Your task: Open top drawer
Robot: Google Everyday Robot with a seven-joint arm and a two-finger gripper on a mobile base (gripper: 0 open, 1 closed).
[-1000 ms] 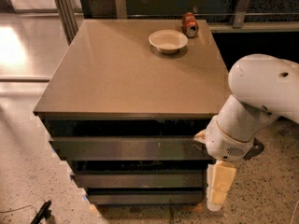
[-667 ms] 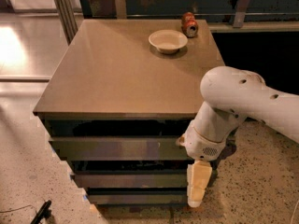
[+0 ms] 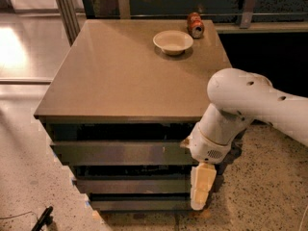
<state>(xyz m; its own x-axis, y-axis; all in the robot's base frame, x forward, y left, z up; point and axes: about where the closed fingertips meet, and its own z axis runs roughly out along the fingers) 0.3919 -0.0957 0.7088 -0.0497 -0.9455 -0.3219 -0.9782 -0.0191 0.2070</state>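
Note:
The top drawer is the widest of three dark fronts under the brown tabletop. It has a small whitish scuff right of centre and a dark gap above it. My gripper is cream-coloured and hangs down from the white arm. It sits in front of the cabinet's right end, just below the top drawer's right edge and level with the lower drawers. The arm's wrist covers the top drawer's right end.
Two narrower drawer fronts lie below, the middle one and the bottom one. A cream bowl and a red can stand at the far right of the tabletop. A black object lies on the floor at the lower left.
The arm and gripper have swung left, from beside the cabinet's right side to in front of the drawers' right end. The drawers look unchanged.

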